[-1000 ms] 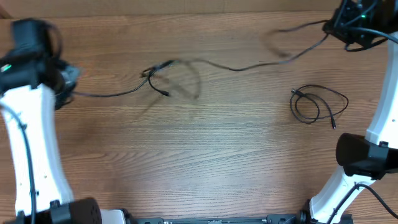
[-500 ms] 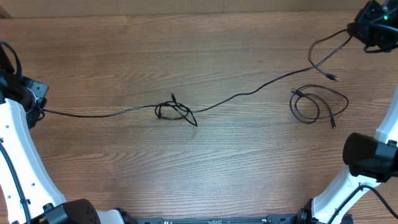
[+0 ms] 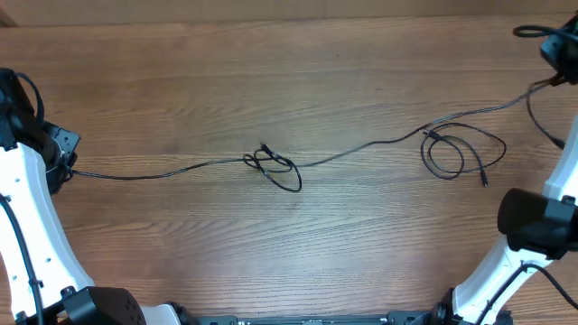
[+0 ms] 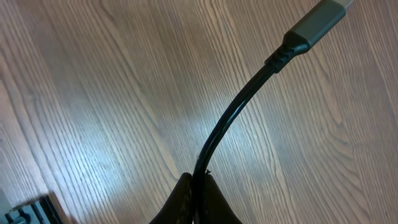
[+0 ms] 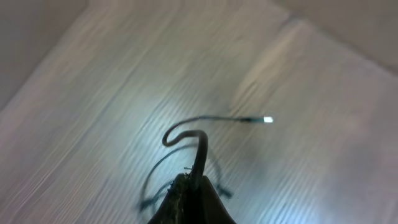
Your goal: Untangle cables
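Note:
Two long thin black cables (image 3: 163,171), tangled together, lie stretched across the table from my left gripper (image 3: 65,167) to my right gripper (image 3: 553,65). A small knot of loops (image 3: 275,165) sits near their middle. A third cable (image 3: 461,152) lies in a loose coil at the right, and one of the long ones crosses just over its top. In the left wrist view my left gripper (image 4: 198,180) is shut on one long cable (image 4: 236,118) a short way behind its grey plug (image 4: 314,22). The right gripper (image 5: 193,183) is shut on the other (image 5: 199,146), whose short free end curls to a silvery tip (image 5: 267,119).
The wooden table (image 3: 271,262) carries only the cables. The left arm's white link (image 3: 32,235) stands along the left edge and the right arm's base (image 3: 533,226) at the lower right. The table's back edge (image 3: 271,20) runs along the top.
Both grippers have pulled outward, drawing the long cables straighter. The knot has slid right and down. The coiled cable has stayed put.

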### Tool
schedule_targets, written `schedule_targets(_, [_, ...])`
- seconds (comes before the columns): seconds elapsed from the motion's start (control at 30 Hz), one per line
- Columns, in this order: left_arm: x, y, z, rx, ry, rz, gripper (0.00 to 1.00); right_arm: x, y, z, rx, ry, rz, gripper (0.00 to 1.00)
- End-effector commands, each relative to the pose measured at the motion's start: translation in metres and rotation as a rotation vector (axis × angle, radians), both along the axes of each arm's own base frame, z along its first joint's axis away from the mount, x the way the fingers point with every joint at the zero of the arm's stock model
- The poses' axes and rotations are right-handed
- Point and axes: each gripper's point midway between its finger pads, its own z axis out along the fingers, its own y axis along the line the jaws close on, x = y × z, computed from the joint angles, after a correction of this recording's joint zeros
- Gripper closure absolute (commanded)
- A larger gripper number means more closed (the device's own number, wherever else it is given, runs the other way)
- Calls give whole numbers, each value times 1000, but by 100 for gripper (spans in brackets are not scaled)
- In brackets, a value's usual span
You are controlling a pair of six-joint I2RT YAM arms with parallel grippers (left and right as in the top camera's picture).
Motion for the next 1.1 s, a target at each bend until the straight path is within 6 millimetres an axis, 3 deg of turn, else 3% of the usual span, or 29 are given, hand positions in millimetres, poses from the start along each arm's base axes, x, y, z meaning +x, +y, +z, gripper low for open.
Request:
schedule_targets(0.0, [-16, 25, 5, 69, 25, 66, 96, -5, -28, -6, -114, 43, -122, 96])
schedule_targets(0.27, [-57, 65, 1, -34, -32, 261, 96, 0, -48, -25, -108, 67, -161, 96])
schedule_targets(0.37, [-69, 74, 0, -106, -89, 324, 95, -2, -57, -34, -99, 88, -179, 96])
schedule_targets(0.47, [-68, 73, -1, -197, -169, 322, 96, 0, -57, -44, -51, 94, -175, 96])
schedule_targets(0.6, [-46, 59, 4, -244, -238, 132, 96, 14, -34, -64, 99, 89, -79, 96])
schedule_targets(0.8, [-13, 24, 5, -245, -218, -64, 95, 37, 43, -81, 461, 65, 336, 96])
schedule_targets(1.07, [34, -36, -7, -244, -197, -321, 95, 37, 50, -85, 492, 73, 395, 93])
